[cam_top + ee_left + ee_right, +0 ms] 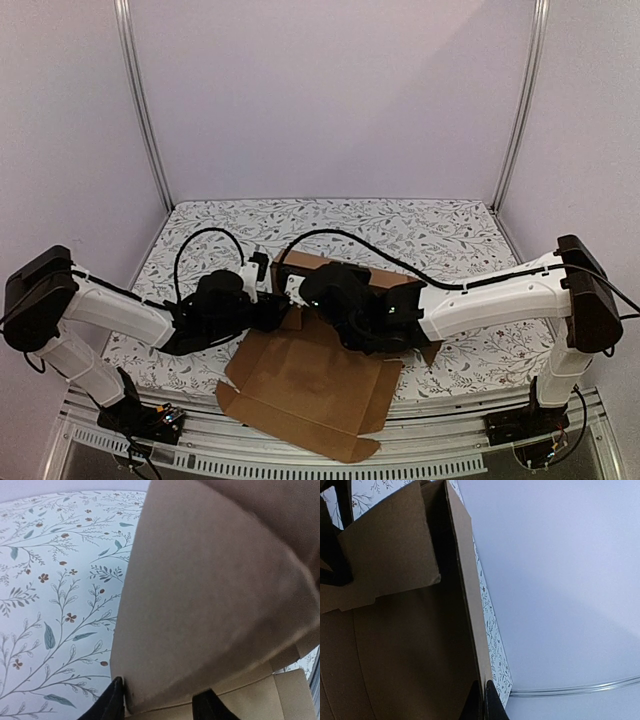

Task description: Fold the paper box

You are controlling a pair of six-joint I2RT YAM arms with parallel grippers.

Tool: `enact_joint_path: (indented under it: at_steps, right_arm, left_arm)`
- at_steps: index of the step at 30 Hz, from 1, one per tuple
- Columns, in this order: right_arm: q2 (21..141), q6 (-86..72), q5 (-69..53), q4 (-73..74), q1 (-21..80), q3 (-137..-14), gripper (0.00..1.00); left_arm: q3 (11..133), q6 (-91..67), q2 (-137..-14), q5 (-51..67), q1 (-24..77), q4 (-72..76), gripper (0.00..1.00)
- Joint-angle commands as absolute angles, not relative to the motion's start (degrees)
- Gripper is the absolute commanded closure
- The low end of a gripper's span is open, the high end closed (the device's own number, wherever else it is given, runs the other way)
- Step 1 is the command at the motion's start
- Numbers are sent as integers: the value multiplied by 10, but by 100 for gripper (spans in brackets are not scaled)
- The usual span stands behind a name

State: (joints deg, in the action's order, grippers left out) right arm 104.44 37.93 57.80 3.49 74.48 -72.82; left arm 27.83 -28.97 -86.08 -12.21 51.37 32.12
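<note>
Paper box (310, 385): half-formed, table (420, 225) centre, flat panel overhanging near edge.
Right gripper (483, 704): clenched on upright wall (466, 580).
Left gripper (161, 706): jaws apart, straddling left flap (210, 605). Flap directly ahead; left arm nearer.

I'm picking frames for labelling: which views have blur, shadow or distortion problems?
Top external: dim, purplish cast, and the wide-angle lens bows the frame posts; the paper box is readable. Left wrist: the cardboard is so close that it goes soft toward the upper right, while the floral cloth is sharper. Right wrist: the box interior lies deep in shadow, and the wall behind is evenly lit.
</note>
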Motion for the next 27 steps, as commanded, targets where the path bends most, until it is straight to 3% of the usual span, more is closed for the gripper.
enact_joint_path:
  at_steps: [1, 6, 8, 16, 24, 27]
  right_arm:
    - [1063, 360, 541, 29, 763, -741, 100]
    - [1063, 361, 541, 29, 763, -743, 100]
    - [1064, 362, 539, 29, 763, -744, 100]
    - [1066, 364, 538, 30, 763, -746, 100]
    - [1064, 358, 535, 31, 764, -746, 100]
    - [1063, 355, 534, 33, 765, -746, 100]
  left_arm:
    - [294, -284, -868, -150, 516, 332, 64]
    - [297, -281, -865, -151, 516, 327, 88]
    - [301, -281, -864, -151, 516, 323, 90]
    - [309, -279, -860, -144, 516, 318, 49]
    - [321, -276, -890, -143, 516, 332, 32]
    - [328, -274, -900, -146, 516, 331, 32]
